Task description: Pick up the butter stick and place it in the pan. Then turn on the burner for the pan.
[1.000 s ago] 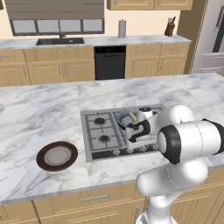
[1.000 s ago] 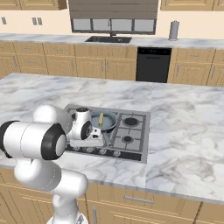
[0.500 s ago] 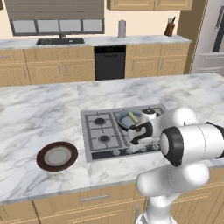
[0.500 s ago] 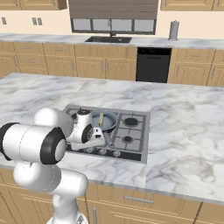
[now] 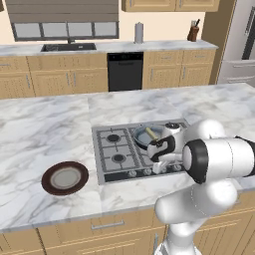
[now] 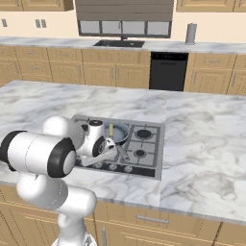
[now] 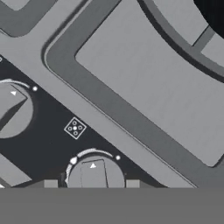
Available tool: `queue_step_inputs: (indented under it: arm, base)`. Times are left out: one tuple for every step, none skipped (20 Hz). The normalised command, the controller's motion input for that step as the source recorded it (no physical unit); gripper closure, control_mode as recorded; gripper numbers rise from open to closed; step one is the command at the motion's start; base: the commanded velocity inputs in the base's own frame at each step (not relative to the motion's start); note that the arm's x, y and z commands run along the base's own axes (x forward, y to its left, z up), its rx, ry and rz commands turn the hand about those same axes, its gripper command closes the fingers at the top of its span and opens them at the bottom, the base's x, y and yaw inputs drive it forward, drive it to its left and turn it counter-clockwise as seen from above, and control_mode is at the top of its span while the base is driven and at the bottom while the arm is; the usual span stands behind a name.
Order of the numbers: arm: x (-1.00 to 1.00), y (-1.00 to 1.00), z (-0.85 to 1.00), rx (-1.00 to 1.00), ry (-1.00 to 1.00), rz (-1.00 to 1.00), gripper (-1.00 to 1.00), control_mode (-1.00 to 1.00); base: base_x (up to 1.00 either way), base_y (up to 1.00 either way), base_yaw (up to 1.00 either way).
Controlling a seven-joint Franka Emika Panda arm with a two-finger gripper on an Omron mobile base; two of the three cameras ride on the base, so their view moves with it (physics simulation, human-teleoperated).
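Observation:
The pan (image 5: 148, 136) (image 6: 118, 133) sits on the back middle burner of the cooktop, and the pale yellow butter stick (image 5: 151, 133) (image 6: 111, 129) lies inside it. My gripper (image 5: 158, 168) (image 6: 106, 158) points down at the knob row along the cooktop's front edge. In the hand view, the gripper (image 7: 91, 184) is open and straddles a round grey knob (image 7: 93, 174). One fingertip (image 7: 50, 183) shows on each side of the knob, with small gaps. A second knob (image 7: 12, 109) lies further along the row.
A dark brown plate (image 5: 64, 178) rests on the marble counter left of the cooktop (image 5: 115, 149) (image 6: 146, 144). My own arm hides part of the pan's near side. Burner grates (image 7: 144, 83) lie just beyond the knob panel.
The hand has dropped a little toward the knob row at the front of the cooktop. The butter stick stays in the pan.

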Motion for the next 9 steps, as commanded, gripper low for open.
queue_step_inputs:
  arm:
    - [-0.18, 0.17, -0.55, 0.0, 0.0, 0.21, 1.0, -1.0]
    - [-0.19, 0.13, -0.51, 0.0, 0.0, 0.21, 1.0, -1.0]
    - [-0.19, 0.14, -0.54, 0.0, 0.0, 0.21, 1.0, -1.0]
    - [-0.21, 0.11, -0.5, 0.0, 0.0, 0.21, 1.0, -1.0]
    - [-0.23, 0.24, -0.51, 0.0, 0.0, 0.18, 1.0, -1.0]
    - [-0.38, 0.05, -0.48, 0.0, 0.0, 0.12, 1.0, -1.0]
    - [-0.39, 0.06, -0.4, 0.0, 0.0, 0.12, 1.0, -1.0]
    - [-0.54, 0.15, -0.48, 0.0, 0.0, 0.1, -1.0, -1.0]
    - [-0.53, 0.13, -0.24, 0.0, 0.0, 0.08, -1.0, -1.0]
  base:
    - [0.0, 0.0, 0.0]
    - [0.0, 0.0, 0.0]
    - [0.0, 0.0, 0.0]
    - [0.0, 0.0, 0.0]
    - [0.0, 0.0, 0.0]
    - [0.0, 0.0, 0.0]
    - [0.0, 0.0, 0.0]
    - [0.0, 0.0, 0.0]
    - [0.0, 0.0, 0.0]
